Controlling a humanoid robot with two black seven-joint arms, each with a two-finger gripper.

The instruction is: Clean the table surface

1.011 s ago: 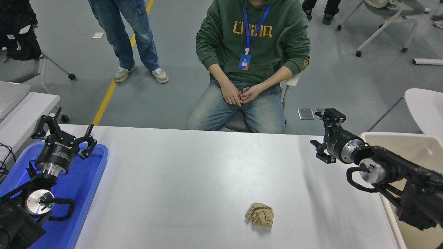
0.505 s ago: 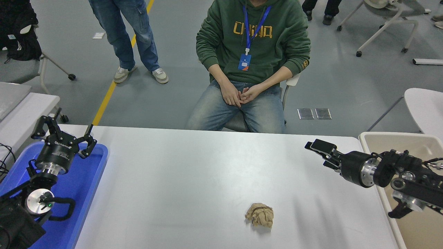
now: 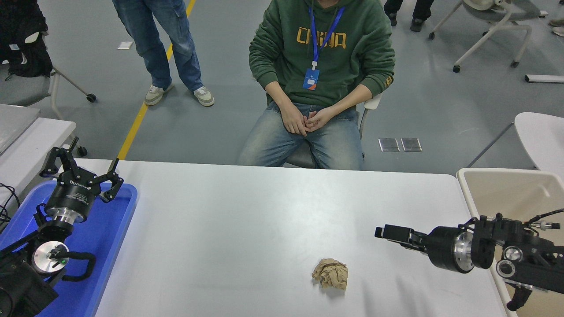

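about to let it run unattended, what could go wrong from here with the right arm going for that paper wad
The crumpled brown paper ball is light and loose on the table surface; the right gripper, coming in from the side, could nudge it away rather than grasp it. It also lies near the table's front edge, so a push might send it off. The left gripper is parked over the blue tray.

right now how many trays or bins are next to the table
2: a blue tray at the table's left end, under the parked left gripper, and a beige bin at its right end.
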